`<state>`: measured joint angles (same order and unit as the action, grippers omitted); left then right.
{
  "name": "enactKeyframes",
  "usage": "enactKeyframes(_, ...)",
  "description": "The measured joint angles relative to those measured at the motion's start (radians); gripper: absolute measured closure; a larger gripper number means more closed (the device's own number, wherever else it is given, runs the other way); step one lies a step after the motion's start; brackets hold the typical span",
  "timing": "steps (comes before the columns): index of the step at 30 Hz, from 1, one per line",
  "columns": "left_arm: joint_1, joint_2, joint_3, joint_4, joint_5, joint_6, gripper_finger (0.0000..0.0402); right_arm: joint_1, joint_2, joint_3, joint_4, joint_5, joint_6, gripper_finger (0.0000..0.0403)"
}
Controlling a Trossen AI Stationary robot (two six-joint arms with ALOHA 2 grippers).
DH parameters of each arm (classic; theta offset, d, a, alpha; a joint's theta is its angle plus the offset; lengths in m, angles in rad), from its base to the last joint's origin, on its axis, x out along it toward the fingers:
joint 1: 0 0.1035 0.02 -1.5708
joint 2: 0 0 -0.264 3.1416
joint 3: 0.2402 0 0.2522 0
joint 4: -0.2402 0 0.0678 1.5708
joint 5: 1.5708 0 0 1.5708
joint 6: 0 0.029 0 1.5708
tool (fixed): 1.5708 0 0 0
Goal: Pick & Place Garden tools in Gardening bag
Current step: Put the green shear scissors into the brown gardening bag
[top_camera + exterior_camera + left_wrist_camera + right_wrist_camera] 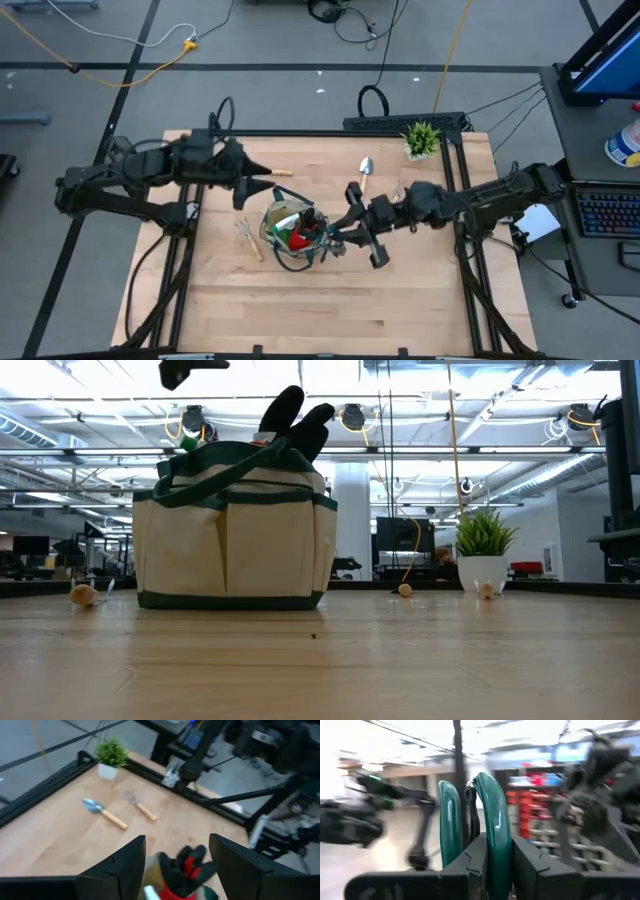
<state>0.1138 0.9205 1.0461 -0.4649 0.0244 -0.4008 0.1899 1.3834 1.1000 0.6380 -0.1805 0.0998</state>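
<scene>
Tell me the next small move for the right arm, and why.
Probably nudge the right gripper toward the middle of the gardening bag, lower it, then open. Its fingers are clamped on the green-handled tool, and from above it sits at the bag's right rim, so a release now might miss. The left gripper is moving, open, near the opposite rim.

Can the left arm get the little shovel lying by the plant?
Probably yes. The left tool is open and holds nothing, and the shovel lies on bare table near the plant with nothing on it. The right arm, close beside it, might crowd the path.
</scene>
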Motion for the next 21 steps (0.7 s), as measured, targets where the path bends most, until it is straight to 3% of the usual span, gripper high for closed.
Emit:
enactKeyframes(6,-0.038,-0.104,-0.206,0.164,0.002,-0.041,0.0176,-0.114,0.0,0.0,0.096,-0.329,0.105,0.0358)
enactKeyframes(11,-0.052,-0.145,-0.316,0.241,0.027,-0.052,0.0176,-0.182,0.0,0.0,0.214,-0.529,0.252,0.0358)
enactKeyframes(17,-0.058,-0.15,-0.372,0.259,0.027,-0.025,0.0176,-0.203,0.0,0.0,0.41,-0.637,0.405,0.0358)
enactKeyframes(21,-0.058,-0.15,-0.388,0.291,0.027,-0.015,0.0176,-0.186,0.0,0.0,0.499,-0.631,0.431,0.0358)
